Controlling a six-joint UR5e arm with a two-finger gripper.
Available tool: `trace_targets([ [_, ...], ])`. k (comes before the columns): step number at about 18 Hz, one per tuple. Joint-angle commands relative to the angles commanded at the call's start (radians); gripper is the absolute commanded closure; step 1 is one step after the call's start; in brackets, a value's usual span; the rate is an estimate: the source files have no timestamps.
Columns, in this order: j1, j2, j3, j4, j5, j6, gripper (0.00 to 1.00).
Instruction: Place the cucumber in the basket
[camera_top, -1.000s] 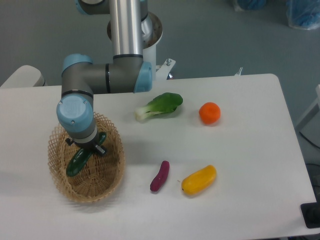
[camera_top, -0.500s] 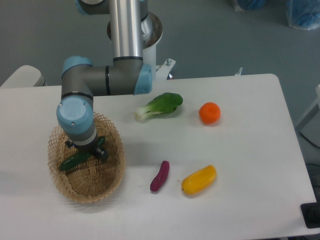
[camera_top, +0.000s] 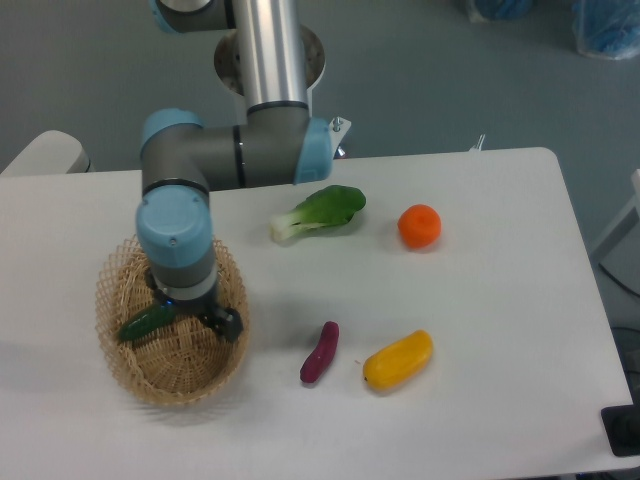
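The dark green cucumber (camera_top: 146, 322) lies inside the tan wicker basket (camera_top: 175, 388) at the table's left front, against the basket's left side. My gripper (camera_top: 196, 312) points down over the basket's right half, just right of the cucumber. Its jaws stand apart with nothing between them, and one dark finger (camera_top: 228, 324) shows near the basket's right rim. The wrist hides the far part of the basket and the cucumber's right end.
A bok choy (camera_top: 320, 211) and an orange (camera_top: 420, 226) lie at the back middle of the white table. A purple eggplant-like piece (camera_top: 320, 352) and a yellow vegetable (camera_top: 398, 360) lie right of the basket, near the front.
The cucumber dropped from the gripper and came to rest flat in the basket's left side. The gripper then shifted right, away from it, and turned.
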Motion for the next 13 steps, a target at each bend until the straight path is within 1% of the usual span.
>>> trace_targets([
  [1,0.017,-0.015,0.018,-0.005,0.018,0.021,0.00],
  [4,0.080,-0.043,0.058,-0.006,0.020,0.129,0.00],
  [5,0.104,-0.052,0.071,-0.008,0.017,0.168,0.00],
  [8,0.147,-0.074,0.098,-0.008,0.013,0.305,0.00],
  [13,0.195,-0.140,0.196,-0.015,0.019,0.400,0.00],
])
